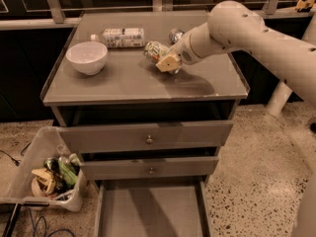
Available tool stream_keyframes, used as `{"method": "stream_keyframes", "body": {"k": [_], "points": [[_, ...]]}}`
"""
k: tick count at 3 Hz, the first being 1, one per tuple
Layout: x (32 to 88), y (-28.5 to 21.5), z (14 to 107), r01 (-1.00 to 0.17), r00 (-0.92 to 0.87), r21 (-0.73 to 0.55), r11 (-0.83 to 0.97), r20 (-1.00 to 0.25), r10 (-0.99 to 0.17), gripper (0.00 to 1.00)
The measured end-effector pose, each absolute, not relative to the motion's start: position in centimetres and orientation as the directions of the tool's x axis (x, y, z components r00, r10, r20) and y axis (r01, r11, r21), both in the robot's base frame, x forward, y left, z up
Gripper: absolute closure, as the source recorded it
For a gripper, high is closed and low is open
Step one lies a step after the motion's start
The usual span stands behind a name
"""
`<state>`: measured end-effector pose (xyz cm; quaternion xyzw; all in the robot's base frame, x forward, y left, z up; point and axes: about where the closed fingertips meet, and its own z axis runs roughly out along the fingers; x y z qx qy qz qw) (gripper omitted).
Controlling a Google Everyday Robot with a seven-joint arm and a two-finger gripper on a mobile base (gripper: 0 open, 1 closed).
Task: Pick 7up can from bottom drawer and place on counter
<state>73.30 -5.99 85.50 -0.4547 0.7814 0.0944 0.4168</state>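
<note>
The 7up can [154, 49], white-silver with green print, lies tilted against my gripper [164, 60] on the counter [123, 83], right of its middle. The gripper's fingers are opening at the can. The arm reaches in from the right. The bottom drawer [150, 211] is pulled open below, and its flat grey floor shows nothing in it.
A white bowl [87, 57] stands on the counter's left. A white-labelled clear bottle [120, 37] lies at the back. A plain silver can [175, 34] stands behind the gripper. The two upper drawers [148, 138] stand slightly open. A bin of trash [49, 174] sits on the floor to the left.
</note>
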Motion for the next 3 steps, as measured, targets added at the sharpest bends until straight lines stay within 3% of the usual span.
{"method": "stream_keyframes", "body": {"k": [1, 2, 3], "points": [[73.30, -5.99, 85.50, -0.789, -0.239, -0.232, 0.569, -0.737, -0.632, 0.13], [73.30, -5.98, 85.50, -0.789, -0.239, -0.232, 0.569, -0.737, -0.632, 0.00], [73.30, -5.98, 85.50, -0.789, -0.239, -0.232, 0.569, -0.737, -0.632, 0.00]]}}
